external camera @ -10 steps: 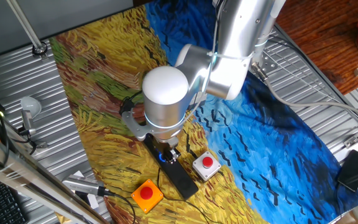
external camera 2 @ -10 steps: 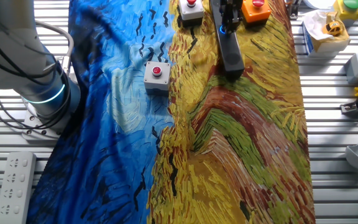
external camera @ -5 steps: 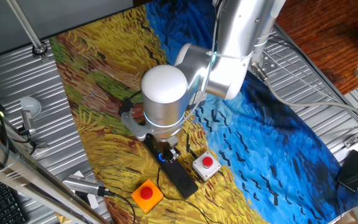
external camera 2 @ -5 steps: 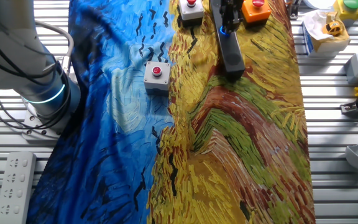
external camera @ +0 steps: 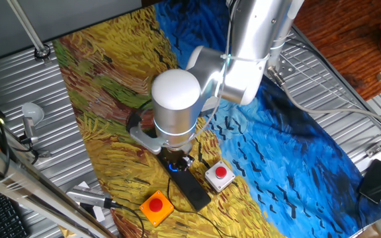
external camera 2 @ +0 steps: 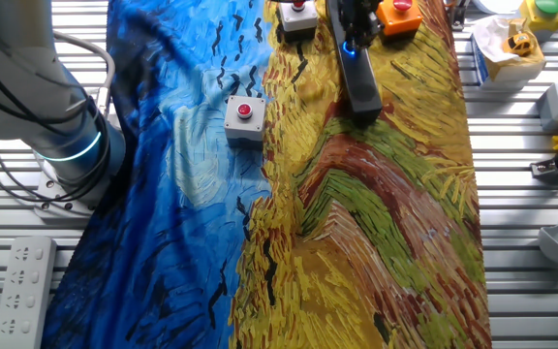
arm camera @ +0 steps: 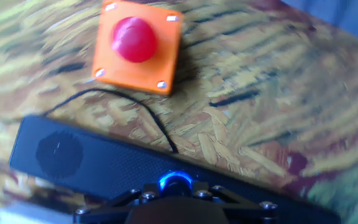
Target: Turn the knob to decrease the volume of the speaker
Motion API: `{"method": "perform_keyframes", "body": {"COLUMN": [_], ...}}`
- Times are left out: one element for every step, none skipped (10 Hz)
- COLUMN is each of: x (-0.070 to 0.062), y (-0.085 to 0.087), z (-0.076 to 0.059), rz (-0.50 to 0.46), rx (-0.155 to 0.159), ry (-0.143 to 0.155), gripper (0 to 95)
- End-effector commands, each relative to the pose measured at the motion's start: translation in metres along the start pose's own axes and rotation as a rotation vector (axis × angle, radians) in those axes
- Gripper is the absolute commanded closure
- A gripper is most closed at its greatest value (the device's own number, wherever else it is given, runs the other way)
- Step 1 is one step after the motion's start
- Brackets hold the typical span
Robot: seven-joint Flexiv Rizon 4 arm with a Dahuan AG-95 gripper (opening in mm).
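Rotated a little about its own axis since a second ago, our wrist flange shows its grey collar swung round toward the near side in one fixed view, while the arm's place over the cloth has not shifted. We read this as the turning of the knob under way, not a fresh approach.

Our gripper stands straight down on the speaker, which lies slantwise on the yellow part of the painted tablecloth, near the front edge of the table. Blue light from the knob glows at the fingertips in both fixed views, and in the hand view it shines at the bottom middle, just above the dark gripper body. The fingers themselves are hidden there, so we cannot tell whether they clench the knob or merely rest beside it; the rotation suggests a hold, but that is our judgement only.

An orange button box sits just beyond the speaker in the hand view, with a thin black cable running between them. A white button box stands close on the speaker's right in one fixed view, a second one well apart on the blue half.

No containers with contents can be made out on the cloth; how far the volume has dropped cannot be seen.
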State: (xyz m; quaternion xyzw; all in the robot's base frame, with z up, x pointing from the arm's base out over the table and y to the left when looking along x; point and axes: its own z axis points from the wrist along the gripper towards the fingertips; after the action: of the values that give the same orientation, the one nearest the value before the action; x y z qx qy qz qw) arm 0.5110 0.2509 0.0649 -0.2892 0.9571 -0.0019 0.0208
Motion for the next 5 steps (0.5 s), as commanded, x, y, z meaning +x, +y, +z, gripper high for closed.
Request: {"method": "perform_keyframes", "body": {"x": [0.0005,0.0005,0.0007,0.0007,0.0007], "y": [0.0005,0.0006,0.0007,0.0007,0.0007], "z": [0.0009,0.0009,0.0008,0.0008,0.0007], "rz": [-0.499,-0.529,-0.718,-0.883,-0.983], "rx": [0.014,0.015,0.017,0.023,0.027], "ry": [0.014,0.013,0.015,0.016,0.014], "gripper": [95.0,95.0,95.0,95.0,95.0]}}
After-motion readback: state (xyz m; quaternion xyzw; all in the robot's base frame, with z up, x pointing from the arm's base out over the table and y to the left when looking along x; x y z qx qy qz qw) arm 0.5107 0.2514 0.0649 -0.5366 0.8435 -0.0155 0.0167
